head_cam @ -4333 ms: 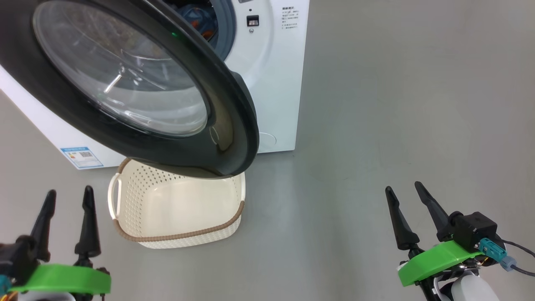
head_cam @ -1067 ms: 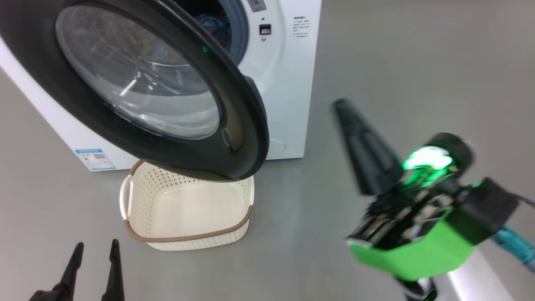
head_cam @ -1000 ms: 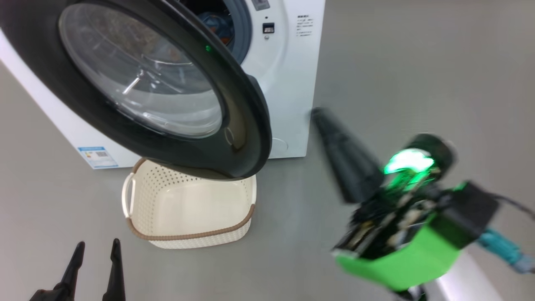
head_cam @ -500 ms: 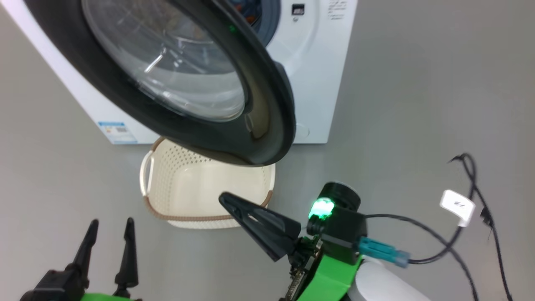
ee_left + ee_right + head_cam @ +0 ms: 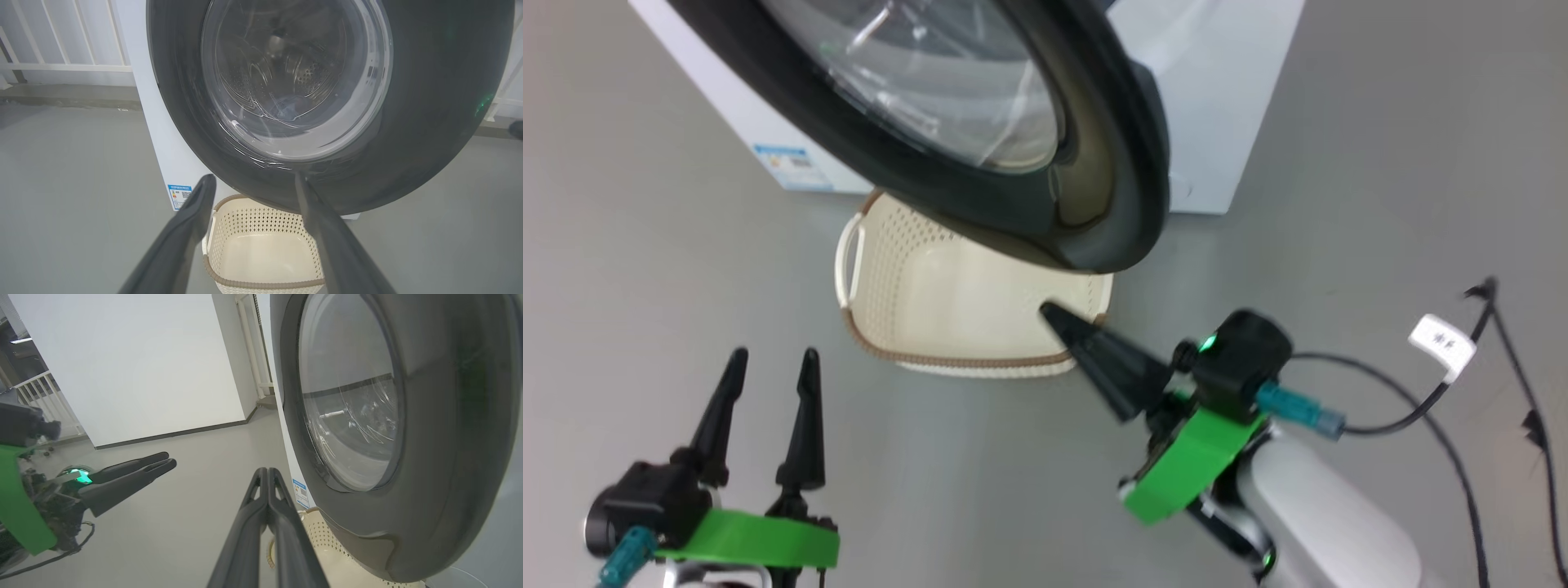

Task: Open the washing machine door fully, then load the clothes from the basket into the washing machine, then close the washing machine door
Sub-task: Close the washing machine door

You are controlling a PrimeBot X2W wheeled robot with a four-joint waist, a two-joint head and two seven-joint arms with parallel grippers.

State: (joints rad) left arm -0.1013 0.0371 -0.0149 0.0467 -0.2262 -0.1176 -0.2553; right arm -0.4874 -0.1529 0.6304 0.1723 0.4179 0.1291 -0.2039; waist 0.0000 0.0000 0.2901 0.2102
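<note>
The washing machine door [image 5: 1119,171] hangs open, its black rim and glass bowl over the cream basket [image 5: 964,302] on the floor. The basket's inside is bare. Behind them stands the white washing machine [image 5: 1225,98]. My right gripper [image 5: 1054,314] is shut on nothing, its tip by the basket's near right corner, just below the door's lower edge. My left gripper [image 5: 772,359] stands open well above the floor, left of the basket, holding nothing. In the left wrist view a dim bluish patch [image 5: 291,111] shows through the glass; I cannot tell whether it is the clothes.
Black cables with a white tag [image 5: 1441,343] hang from my right arm above the grey floor at the right. A blue label sticker [image 5: 792,159] marks the machine's lower left. A white railing [image 5: 61,65] runs behind the machine, and a white wall [image 5: 143,367] stands to its side.
The head camera has shifted, so the machine sits further right and higher. My right gripper, open several seconds ago, is shut and has swung left to the basket's corner.
</note>
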